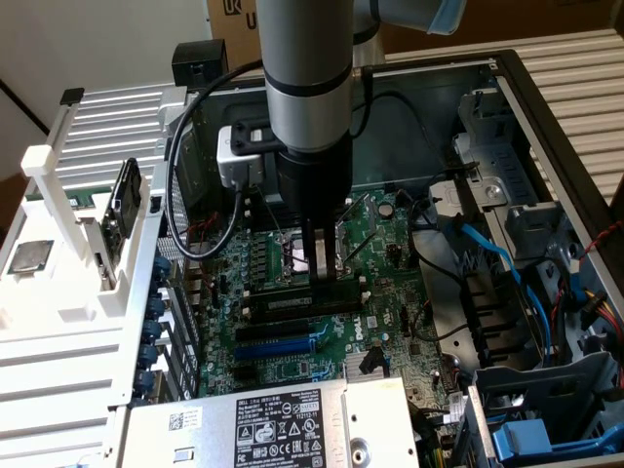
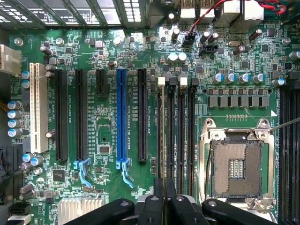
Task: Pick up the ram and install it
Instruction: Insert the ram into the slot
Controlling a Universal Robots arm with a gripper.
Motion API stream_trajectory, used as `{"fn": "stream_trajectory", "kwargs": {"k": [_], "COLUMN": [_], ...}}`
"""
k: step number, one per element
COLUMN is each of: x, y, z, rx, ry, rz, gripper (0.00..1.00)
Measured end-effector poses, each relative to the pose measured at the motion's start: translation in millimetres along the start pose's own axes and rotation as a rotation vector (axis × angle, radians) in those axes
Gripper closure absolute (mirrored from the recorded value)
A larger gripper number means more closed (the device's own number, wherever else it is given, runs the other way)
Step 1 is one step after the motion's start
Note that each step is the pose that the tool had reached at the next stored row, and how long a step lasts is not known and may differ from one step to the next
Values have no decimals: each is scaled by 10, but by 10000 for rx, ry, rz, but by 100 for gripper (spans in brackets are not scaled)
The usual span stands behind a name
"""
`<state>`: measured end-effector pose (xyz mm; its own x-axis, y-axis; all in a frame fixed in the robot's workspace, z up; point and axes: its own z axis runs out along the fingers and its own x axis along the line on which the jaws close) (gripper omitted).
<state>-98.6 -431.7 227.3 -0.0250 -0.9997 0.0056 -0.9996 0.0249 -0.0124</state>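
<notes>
The gripper (image 1: pixel 317 281) stands over the motherboard (image 1: pixel 375 322), its fingers nearly together and clamped on the ram (image 1: pixel 297 304). The ram lies along the memory slots (image 2: pixel 181 136).

Ram (image 1: pixel 283 305) sits among memory slots (image 2: pixel 180 131), under the gripper (image 1: pixel 314 278)

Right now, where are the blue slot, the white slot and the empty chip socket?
blue slot (image 2: pixel 122 115), wrist view, middle of its length.
white slot (image 2: pixel 38 108), wrist view, middle of its length.
chip socket (image 2: pixel 236 168), wrist view, centre of its pin field.
</notes>
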Motion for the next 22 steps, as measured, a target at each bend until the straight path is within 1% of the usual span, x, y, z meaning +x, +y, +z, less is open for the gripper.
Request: {"fn": "stream_trajectory", "kwargs": {"k": [10,11,13,15,17,19,22], "x": [0,0,0,0,0,0,-2], "y": [0,0,0,0,9,23,72], "z": [1,1,1,-14,-53,-75,-104], "rx": [1,1,1,1,2,13,59], "ry": [-2,-2,-2,-3,-1,-2,-4], "rz": [0,0,0,0,1,0,0], "gripper": [87,80,80,80,80,80,80]}}
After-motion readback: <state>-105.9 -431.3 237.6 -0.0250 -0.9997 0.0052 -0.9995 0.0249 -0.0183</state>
